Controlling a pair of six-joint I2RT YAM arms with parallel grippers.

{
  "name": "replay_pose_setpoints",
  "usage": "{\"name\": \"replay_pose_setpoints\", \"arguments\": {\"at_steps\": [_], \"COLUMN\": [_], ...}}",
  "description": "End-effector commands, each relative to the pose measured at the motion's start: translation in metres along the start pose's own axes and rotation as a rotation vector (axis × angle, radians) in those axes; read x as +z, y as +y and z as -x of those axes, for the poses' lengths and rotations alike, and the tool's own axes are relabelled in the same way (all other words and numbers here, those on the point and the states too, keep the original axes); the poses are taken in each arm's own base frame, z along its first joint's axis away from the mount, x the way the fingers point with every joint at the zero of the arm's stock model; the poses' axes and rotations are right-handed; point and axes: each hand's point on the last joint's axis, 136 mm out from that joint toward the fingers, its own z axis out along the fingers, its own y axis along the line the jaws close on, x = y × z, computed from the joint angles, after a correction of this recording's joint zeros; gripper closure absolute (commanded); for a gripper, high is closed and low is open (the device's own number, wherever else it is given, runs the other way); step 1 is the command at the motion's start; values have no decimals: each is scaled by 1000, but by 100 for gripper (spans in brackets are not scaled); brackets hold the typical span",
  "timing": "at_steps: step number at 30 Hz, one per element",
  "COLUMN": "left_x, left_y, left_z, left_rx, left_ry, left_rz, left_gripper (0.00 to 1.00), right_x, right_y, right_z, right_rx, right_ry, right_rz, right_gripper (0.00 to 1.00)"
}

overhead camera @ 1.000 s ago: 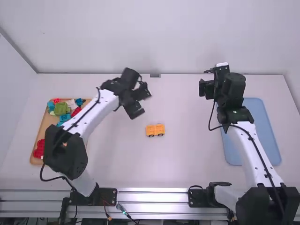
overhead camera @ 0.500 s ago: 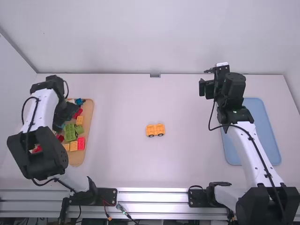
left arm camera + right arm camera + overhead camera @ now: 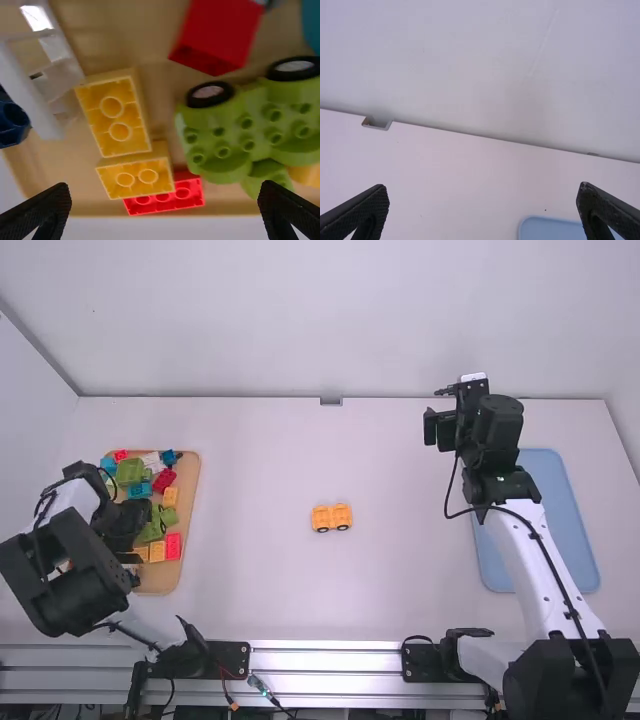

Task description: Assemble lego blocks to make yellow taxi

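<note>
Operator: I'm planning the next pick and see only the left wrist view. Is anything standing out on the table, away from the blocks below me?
Observer: Yes, in the high view an orange-yellow wheeled piece stands between the wooden tray and the blue tray.
Operator: Is the right gripper holding a block?
Observer: No, in the right wrist view the right gripper has its fingers wide apart, with nothing between them.

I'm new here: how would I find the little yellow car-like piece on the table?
On the white table, look between the tan, wood-like tray and the pale blue rectangular tray. The small yellow-orange plastic piece sits there by itself. Its black wheels set it apart from the plain rectangular yellow block in the tan tray.
</note>
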Motion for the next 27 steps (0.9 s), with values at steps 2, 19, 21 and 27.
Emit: {"name": "replay_pose_setpoints", "arguments": {"at_steps": [2,19,21,27], "left_x": [3,8,11,21], "left_y": [10,32,33,34], "left_z": [-1,20,18,18], "left_rx": [-10,13,13,14], "left_ry": [16,-125,-123,-133], "left_rz": [15,133,132,112], "left_gripper": [0,44,45,44], "right_x": [-2,-2,-2,-2], "right_y": [-1,8,8,8], "right_z": [13,15,15,15], "right_rx": [2,0,1,1], "right_ry": [-28,-39,-39,-39], "right_rz": [-3,49,49,49], "right_gripper": [1,1,1,1]}}
